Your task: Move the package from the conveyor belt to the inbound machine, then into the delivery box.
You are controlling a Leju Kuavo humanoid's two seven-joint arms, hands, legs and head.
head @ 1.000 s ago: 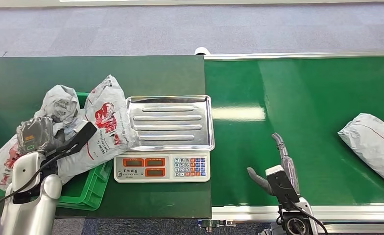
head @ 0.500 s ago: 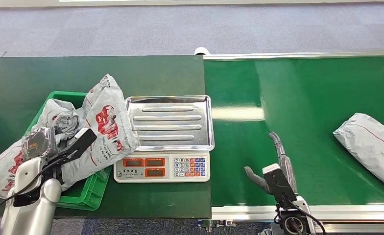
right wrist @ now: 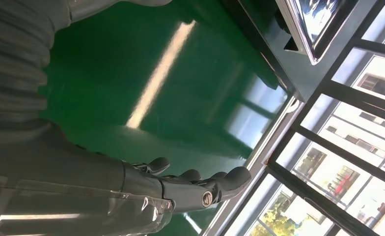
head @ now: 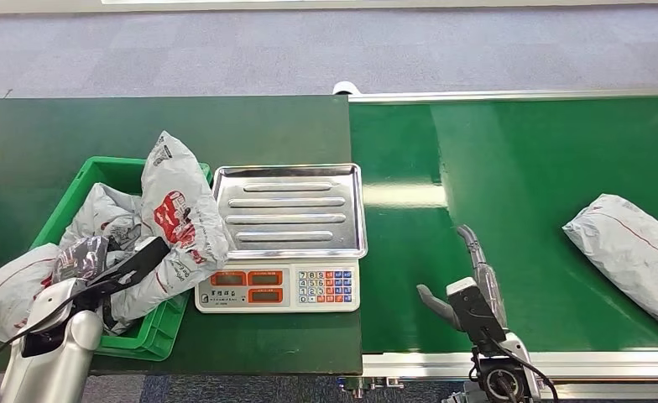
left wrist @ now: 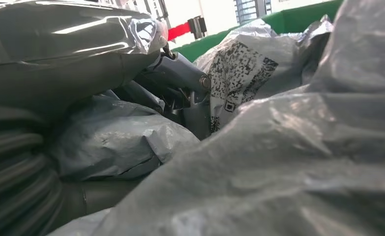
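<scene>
Down at the left hand (head: 99, 273), crinkled grey plastic mailers crowd everything: its dark fingers lie pressed among them, and in the left wrist view folds of glossy film cover most of the hand, so whether it grips one or merely rests there cannot be told. Just beyond the fingers a tall mailer with red print (head: 179, 220) stands tilted against the rim of the green delivery box (head: 154, 332), a ribbed plastic crate whose far wall and near corner are all that show. Another bag (head: 11, 290) droops over the crate's outer side, its end cut off by the frame edge. A square code label (left wrist: 237, 73) on one bag is sharp, but its text is too small to read.

Between the two hands sits the scale (head: 279, 290), a ridged, mirror-bright steel tray over a white panel with red displays and a keypad, on the dark green counter (head: 258, 126).

Over the smooth, shiny conveyor belt (head: 519, 159), the right hand (head: 468, 281) is spread flat, fingers straight and apart, thumb out, holding nothing. Well off to its outer side lies the package (head: 632, 252), a plump grey pouch with a thin red line, partly cut off at the frame edge.
</scene>
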